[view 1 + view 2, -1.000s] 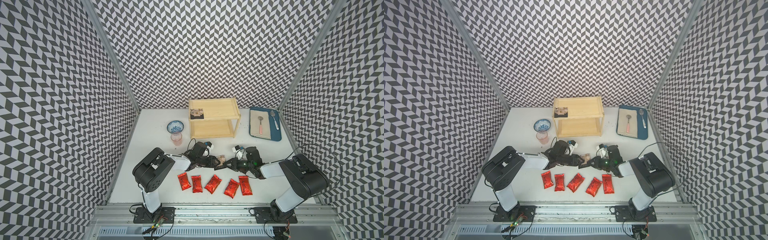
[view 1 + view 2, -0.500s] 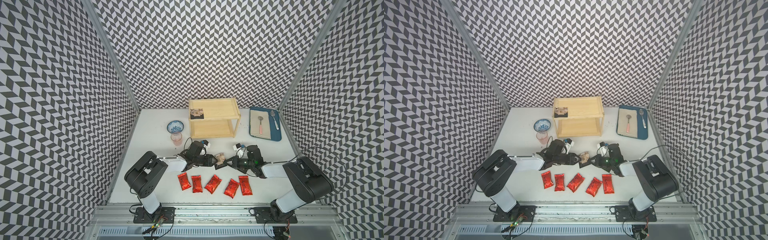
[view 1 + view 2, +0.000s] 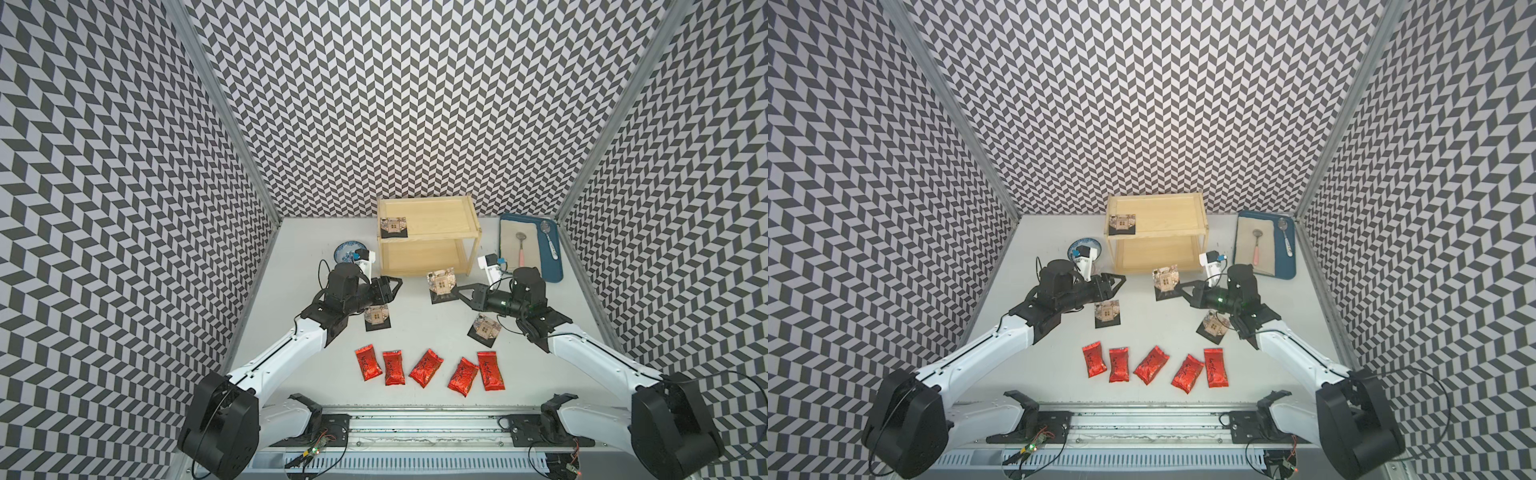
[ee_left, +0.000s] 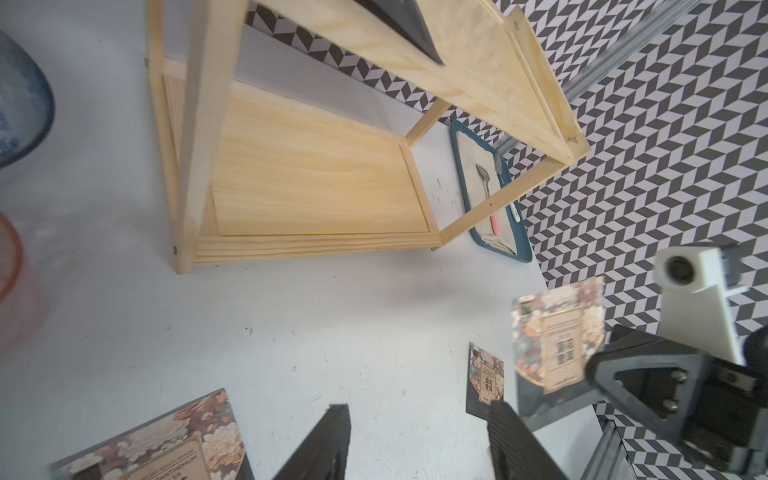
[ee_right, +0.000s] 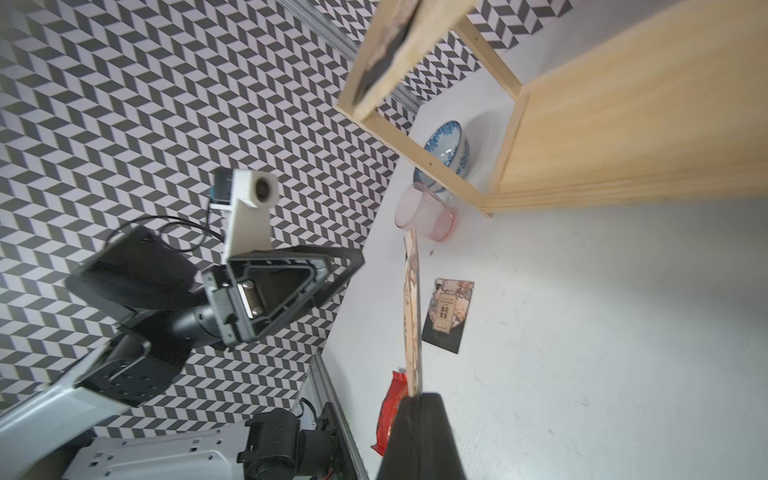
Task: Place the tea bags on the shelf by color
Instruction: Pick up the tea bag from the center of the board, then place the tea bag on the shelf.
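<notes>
At centre frame, the right gripper (image 3: 456,291) pinched a black bag (image 3: 441,283) upright, bound, it seemed, for the shelf (image 3: 440,220) above, where a twin bag (image 3: 394,227) lay; the left gripper (image 3: 392,291) stood spread, empty; red bags (image 3: 424,368) lay below.

1. Shelf (image 3: 440,220): pale wood, 2 tiers.
2. 4 black: shelf-top tea bag (image 3: 394,226) flat, raised bag (image 3: 441,281) upright, left bag (image 3: 377,318) and right bag (image 3: 484,330) flat.
3. 5 red tea bags (image 3: 425,368), 1 row.
</notes>
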